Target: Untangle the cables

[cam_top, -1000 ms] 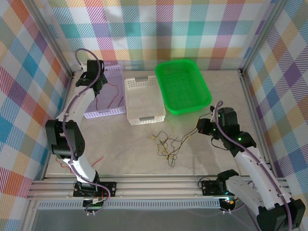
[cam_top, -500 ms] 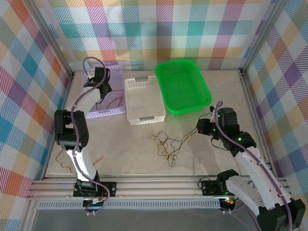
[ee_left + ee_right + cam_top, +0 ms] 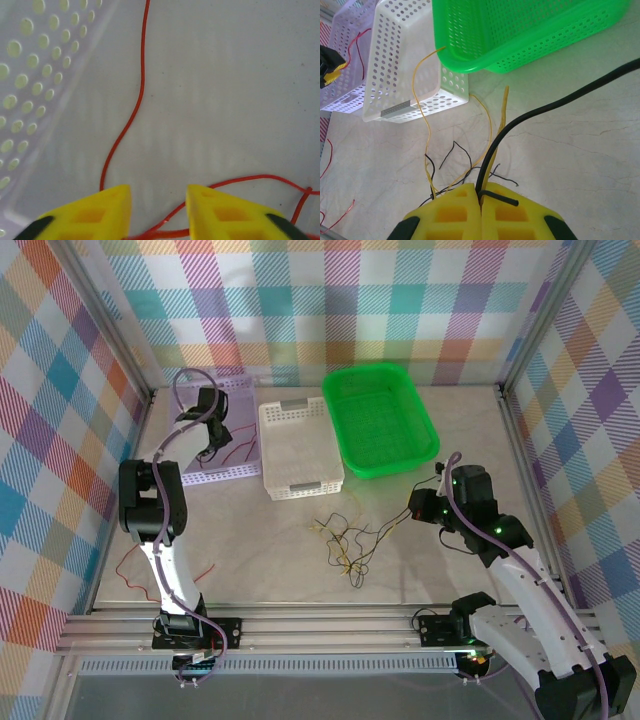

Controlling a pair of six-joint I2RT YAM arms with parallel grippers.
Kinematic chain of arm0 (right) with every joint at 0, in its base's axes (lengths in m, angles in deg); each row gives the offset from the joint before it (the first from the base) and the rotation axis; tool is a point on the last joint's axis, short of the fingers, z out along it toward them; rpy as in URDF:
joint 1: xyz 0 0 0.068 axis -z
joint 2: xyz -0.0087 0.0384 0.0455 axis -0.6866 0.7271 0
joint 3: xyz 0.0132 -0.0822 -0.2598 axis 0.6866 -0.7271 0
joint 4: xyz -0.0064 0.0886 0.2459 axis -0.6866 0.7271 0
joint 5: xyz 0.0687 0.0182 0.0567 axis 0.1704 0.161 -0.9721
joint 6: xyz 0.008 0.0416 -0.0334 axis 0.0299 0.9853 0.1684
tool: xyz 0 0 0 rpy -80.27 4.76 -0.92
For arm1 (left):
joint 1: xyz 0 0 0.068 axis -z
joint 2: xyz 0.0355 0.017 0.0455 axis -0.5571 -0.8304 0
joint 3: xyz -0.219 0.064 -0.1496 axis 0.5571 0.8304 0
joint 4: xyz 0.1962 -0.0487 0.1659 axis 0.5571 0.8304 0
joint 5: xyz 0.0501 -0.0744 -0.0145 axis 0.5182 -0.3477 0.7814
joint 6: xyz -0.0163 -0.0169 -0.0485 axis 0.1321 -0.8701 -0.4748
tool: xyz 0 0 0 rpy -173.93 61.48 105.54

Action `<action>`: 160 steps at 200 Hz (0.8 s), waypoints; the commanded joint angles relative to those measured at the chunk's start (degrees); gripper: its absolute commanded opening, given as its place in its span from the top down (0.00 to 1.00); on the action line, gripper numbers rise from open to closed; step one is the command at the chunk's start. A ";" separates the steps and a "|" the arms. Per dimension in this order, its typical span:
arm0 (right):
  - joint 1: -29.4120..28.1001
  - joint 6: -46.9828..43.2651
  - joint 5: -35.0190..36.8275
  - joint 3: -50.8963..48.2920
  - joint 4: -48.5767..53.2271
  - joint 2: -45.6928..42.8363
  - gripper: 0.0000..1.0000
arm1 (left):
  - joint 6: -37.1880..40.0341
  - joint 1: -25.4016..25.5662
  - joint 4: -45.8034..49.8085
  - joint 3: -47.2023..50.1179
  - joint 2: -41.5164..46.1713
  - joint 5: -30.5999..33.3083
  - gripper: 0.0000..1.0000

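A tangle of thin yellow and black cables (image 3: 345, 540) lies mid-table. My right gripper (image 3: 421, 508) is at its right end, shut (image 3: 481, 196) on a black cable (image 3: 530, 117) and a yellow cable (image 3: 503, 117) that rise from between its fingers. Red cables (image 3: 237, 448) lie inside the lilac basket (image 3: 238, 392) at the back left. My left gripper (image 3: 213, 436) hangs low over them, open (image 3: 159, 202). One red cable (image 3: 142, 85) curves across the basket floor and runs between the yellow fingertips (image 3: 102, 207) without being pinched.
A white basket (image 3: 300, 486) and a green basket (image 3: 384, 468) stand side by side behind the tangle. More red cable (image 3: 128, 558) lies on the table by the left arm's base. The lilac basket's perforated wall (image 3: 30, 75) is close on the left gripper's left.
The left gripper has moved from the far end of the lilac basket toward its near side and sunk lower, with the elbow swinging up. The right arm and the tangle have not moved.
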 commanded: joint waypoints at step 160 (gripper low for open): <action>-0.84 0.21 0.23 -1.76 0.31 -1.68 1.00 | 3.93 -4.20 15.81 -21.25 -4.27 -2.03 0.14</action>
